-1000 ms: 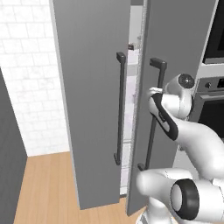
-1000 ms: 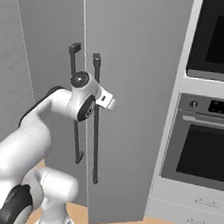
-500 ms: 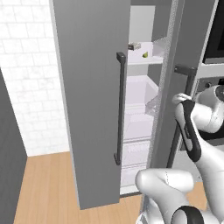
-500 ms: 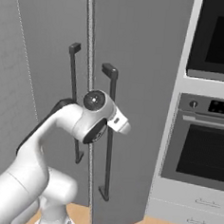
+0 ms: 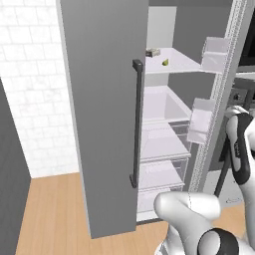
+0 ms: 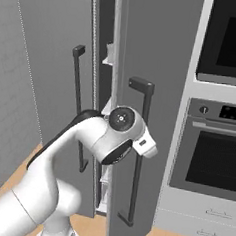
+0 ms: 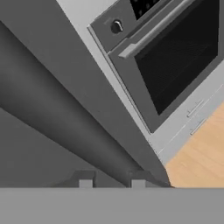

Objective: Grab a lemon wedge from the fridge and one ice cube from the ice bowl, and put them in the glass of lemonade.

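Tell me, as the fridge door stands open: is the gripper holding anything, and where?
The long dark vertical bar handle of the grey fridge's right door runs between the gripper's finger tips; a firm clamp cannot be told.

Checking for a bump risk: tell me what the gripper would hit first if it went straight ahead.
Probably the fridge door's handle, running right in front of the gripper; the oven lies beyond. Depth is unclear.
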{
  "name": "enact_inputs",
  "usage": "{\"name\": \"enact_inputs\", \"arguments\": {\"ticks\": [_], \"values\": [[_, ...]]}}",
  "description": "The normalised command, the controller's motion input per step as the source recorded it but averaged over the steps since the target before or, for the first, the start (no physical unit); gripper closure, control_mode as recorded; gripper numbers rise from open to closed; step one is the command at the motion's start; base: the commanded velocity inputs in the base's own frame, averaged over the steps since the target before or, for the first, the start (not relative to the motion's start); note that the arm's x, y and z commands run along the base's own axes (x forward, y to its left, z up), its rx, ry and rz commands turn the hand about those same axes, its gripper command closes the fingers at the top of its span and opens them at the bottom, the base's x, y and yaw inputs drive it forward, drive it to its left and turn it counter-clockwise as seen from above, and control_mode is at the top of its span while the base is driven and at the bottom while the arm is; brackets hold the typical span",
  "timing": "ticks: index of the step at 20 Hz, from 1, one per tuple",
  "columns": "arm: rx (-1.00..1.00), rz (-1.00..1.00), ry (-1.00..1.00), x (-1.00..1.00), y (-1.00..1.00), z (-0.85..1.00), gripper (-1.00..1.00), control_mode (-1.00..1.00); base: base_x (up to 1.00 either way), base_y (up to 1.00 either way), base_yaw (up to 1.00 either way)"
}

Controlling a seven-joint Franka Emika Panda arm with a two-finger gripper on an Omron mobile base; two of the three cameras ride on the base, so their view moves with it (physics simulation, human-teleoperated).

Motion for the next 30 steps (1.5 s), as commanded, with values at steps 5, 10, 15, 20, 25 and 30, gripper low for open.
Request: {"name": "enact_inputs", "arguments": {"ticks": [5, 10, 15, 20, 25, 30], "values": [[0.02, -0.01, -0.09, -0.65, -0.05, 0.49, -1.00, -1.00, 0.00, 0.00, 0.00], [-0.01, 0.00, -0.13, -0.49, 0.44, 0.85, -1.00, -1.00, 0.00, 0.00, 0.00], [-0.19, 0.00, 0.11, -0.05, 0.84, 0.58, -1.00, -1.00, 0.00, 0.00, 0.00], [-0.44, -0.11, 0.23, 0.37, 1.00, 0.00, -1.00, -1.00, 0.00, 0.00, 0.00], [-0.50, -0.26, 0.23, 0.55, 0.81, 0.15, -1.00, -1.00, 0.00, 0.00, 0.00], [-0.37, -0.17, 0.29, 0.86, 0.13, 0.12, -1.00, -1.00, 0.00, 0.00, 0.00]]}}
